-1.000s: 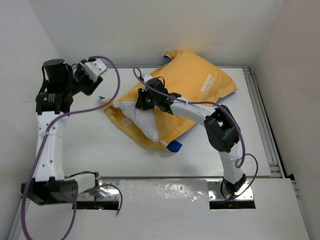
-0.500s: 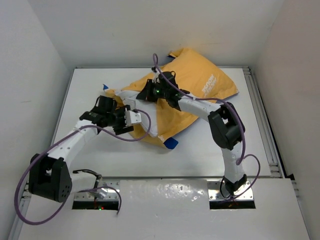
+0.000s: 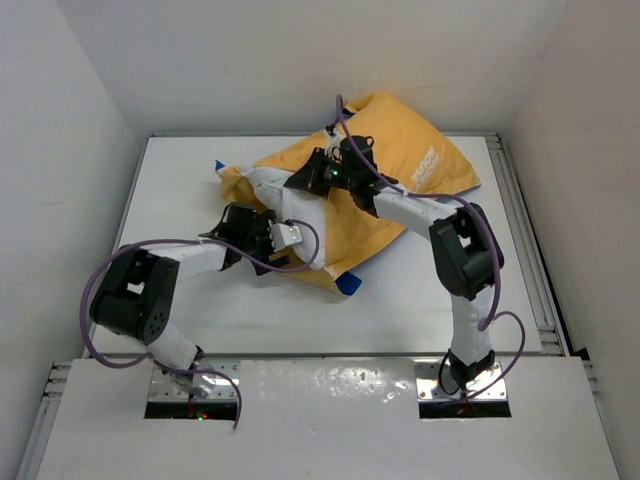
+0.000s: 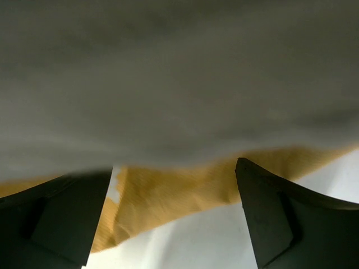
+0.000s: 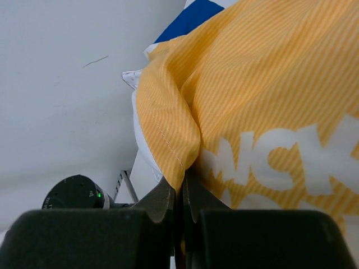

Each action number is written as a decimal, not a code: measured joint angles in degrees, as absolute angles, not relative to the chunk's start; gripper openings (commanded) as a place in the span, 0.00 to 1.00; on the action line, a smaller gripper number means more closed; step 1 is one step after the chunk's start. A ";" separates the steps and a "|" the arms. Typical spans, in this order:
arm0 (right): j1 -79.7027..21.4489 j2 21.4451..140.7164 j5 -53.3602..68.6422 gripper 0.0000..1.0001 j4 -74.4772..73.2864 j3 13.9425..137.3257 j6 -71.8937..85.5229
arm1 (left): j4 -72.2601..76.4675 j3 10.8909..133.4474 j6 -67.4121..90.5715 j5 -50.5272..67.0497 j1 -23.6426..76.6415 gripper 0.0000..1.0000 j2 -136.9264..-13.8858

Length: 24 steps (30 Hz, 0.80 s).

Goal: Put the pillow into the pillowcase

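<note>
Now the pillowcase (image 3: 400, 150) hem is clamped in the right tool (image 5: 180, 196), while the left tool (image 4: 174, 168), spread apart, is nearer the exposed end of the pillow (image 3: 308, 212).

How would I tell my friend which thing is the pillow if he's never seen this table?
Look at the white table, where a big orange-yellow pillowcase lies toward the far side. The pillow is the soft lump poking out of its left end. It is plain white, while the case around it is orange with white letters.
</note>
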<state>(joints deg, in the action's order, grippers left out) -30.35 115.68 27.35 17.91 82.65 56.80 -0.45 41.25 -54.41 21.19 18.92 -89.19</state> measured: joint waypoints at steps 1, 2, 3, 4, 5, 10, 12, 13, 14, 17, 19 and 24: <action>-30.13 115.68 27.49 0.00 17.65 82.67 56.82 | -0.27 41.25 -54.63 20.67 19.25 0.90 -89.89; -30.00 115.68 27.55 0.00 17.34 82.67 56.84 | -0.25 41.25 -54.92 20.25 19.59 0.88 -90.19; -29.93 115.68 27.55 0.00 17.26 82.70 56.86 | -0.21 41.25 -55.16 19.64 20.14 0.84 -90.30; -29.80 115.68 27.64 0.00 17.06 82.74 56.97 | -0.14 41.25 -55.29 19.09 20.88 0.67 -90.35; -29.76 115.68 27.66 0.00 17.02 82.76 57.01 | -0.08 41.28 -55.33 18.37 21.76 0.54 -90.52; -29.32 115.68 27.51 0.00 15.88 82.85 57.01 | -0.62 41.32 -54.52 17.52 24.21 0.00 -92.44; -29.04 115.68 27.51 0.00 15.68 82.85 57.01 | 0.49 39.97 -54.39 17.47 24.16 0.00 -92.23; -28.93 115.68 27.49 0.00 15.68 82.85 57.01 | 0.86 39.05 -54.35 17.45 23.73 0.00 -91.92; -28.77 115.68 27.49 0.00 15.68 82.85 57.04 | 1.26 38.35 -54.28 17.58 23.42 0.00 -91.31; -28.36 115.63 27.44 0.00 15.79 82.85 57.04 | -1.13 37.78 -53.36 18.61 21.85 0.00 -88.97; -28.03 115.42 27.44 0.00 15.79 82.85 57.01 | -1.83 37.85 -51.79 18.65 20.67 0.30 -87.50; -27.83 114.15 27.00 0.00 15.73 82.85 56.73 | -1.17 40.97 -43.03 18.57 20.27 0.91 -87.53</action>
<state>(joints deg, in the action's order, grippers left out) -27.83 114.15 27.00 15.73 82.85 56.73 -1.17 40.97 -43.03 18.57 20.27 -87.53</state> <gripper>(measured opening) 0.020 0.740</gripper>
